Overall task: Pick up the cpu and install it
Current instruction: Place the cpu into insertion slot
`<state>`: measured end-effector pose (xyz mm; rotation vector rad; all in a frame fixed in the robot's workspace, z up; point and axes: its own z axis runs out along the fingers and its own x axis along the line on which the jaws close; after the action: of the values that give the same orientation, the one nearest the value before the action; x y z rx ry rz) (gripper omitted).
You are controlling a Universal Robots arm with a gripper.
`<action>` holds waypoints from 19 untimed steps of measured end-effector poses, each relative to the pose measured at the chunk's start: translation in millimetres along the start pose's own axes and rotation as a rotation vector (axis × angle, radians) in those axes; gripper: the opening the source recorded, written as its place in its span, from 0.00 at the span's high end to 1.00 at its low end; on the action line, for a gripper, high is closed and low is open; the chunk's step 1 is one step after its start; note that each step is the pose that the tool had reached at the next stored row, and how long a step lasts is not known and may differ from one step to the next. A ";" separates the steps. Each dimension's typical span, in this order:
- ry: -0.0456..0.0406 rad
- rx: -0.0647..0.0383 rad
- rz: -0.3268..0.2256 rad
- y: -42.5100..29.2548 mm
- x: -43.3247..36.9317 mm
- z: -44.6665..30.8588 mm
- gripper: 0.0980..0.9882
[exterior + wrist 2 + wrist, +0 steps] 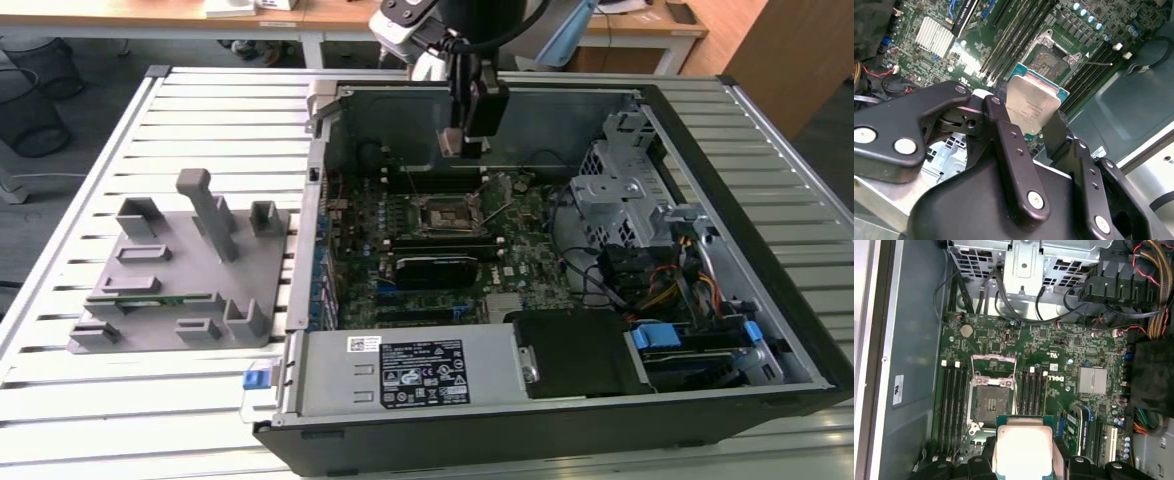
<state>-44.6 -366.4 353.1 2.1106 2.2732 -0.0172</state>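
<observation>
The cpu (1033, 105) (1023, 447) is a flat silver-topped chip with a thin green edge, held between my black fingers. My gripper (1030, 114) (1023, 452) (463, 143) is shut on it and hangs above the open computer case. The black square socket (442, 214) (1050, 57) (990, 400) lies open on the green motherboard (400, 285), with its metal frame lifted. The chip is held in the air a short way above and beside the socket, apart from it.
The black case wall (747, 160) encloses the board, with a drive cage (627, 190), cables (667, 290) and the power supply (414, 370) around it. A grey fixture block (187, 270) stands on the slatted table (107, 400) at the exterior view's left. Memory slots (954, 405) flank the socket.
</observation>
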 end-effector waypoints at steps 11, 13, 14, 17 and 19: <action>-0.0015 0.000 0.001 0.3 2.1 3.9 0.52; -0.0015 0.000 0.001 0.2 2.1 4.8 0.52; -0.0016 0.000 0.001 0.2 2.1 5.2 0.52; -0.0015 0.000 0.001 0.2 2.2 6.5 0.52; -0.0015 0.000 0.001 0.2 2.4 7.4 0.52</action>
<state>-44.5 -364.3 345.6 2.1107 2.2717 -0.0189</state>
